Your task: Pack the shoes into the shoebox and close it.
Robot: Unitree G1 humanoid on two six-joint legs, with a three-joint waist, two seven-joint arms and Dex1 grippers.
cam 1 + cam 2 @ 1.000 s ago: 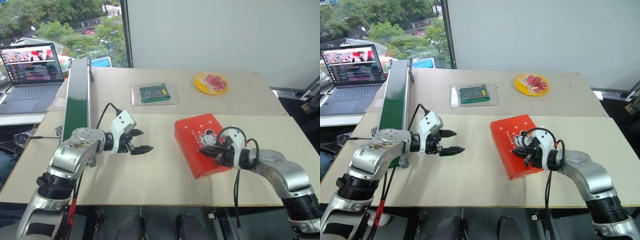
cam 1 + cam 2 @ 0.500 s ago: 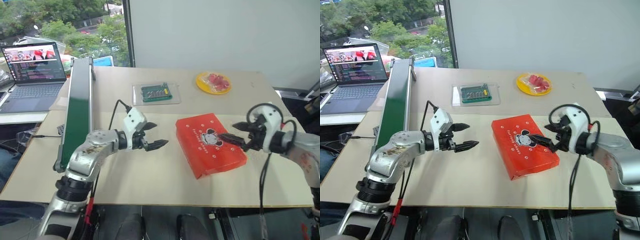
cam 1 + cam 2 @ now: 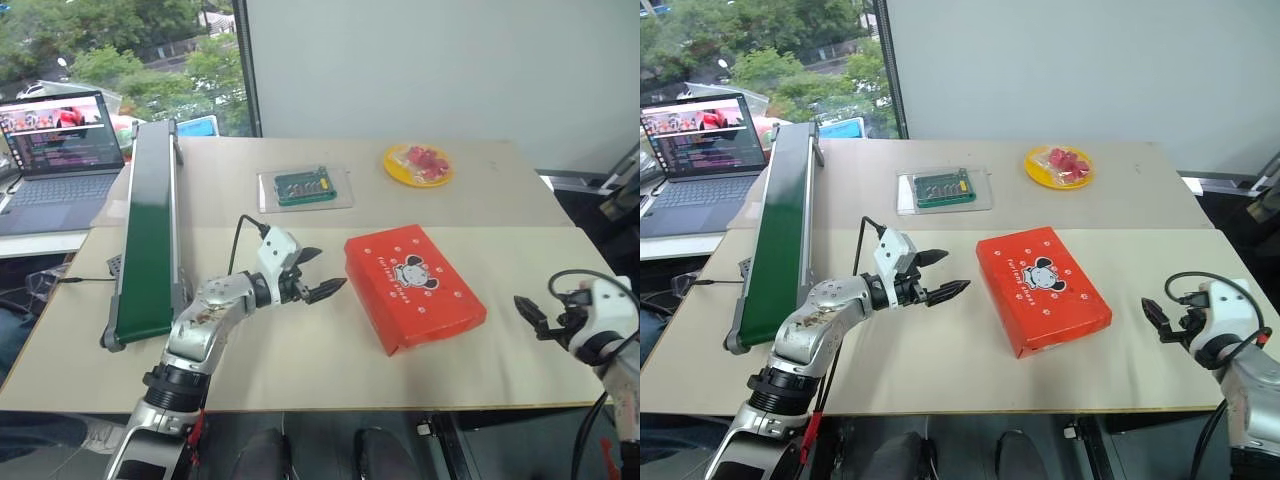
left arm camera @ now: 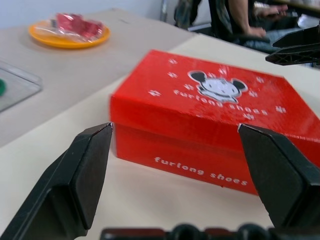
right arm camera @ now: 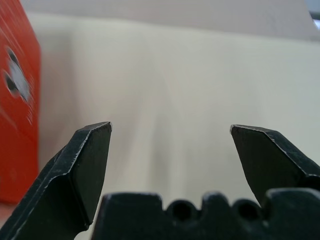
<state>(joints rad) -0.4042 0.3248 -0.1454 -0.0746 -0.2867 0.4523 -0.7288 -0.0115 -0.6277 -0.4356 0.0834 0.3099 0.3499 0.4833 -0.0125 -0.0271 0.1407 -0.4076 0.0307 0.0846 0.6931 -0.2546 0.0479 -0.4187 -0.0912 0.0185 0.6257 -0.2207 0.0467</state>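
Your flat red-orange cardboard shoebox (image 3: 414, 286) with the white dots and cartoon mouse face lies lid-closed near the middle of the pale wooden bench (image 3: 300, 370). Your left gripper (image 3: 318, 274) hovers just left of the box, its fingers spread apart and holding nothing. Your right gripper (image 3: 533, 315) sits well off to the box's right by the bench's near edge, fingers apart and empty too.

L tool (image 3: 318, 274) open, R tool (image 3: 1156, 322) open, both empty.
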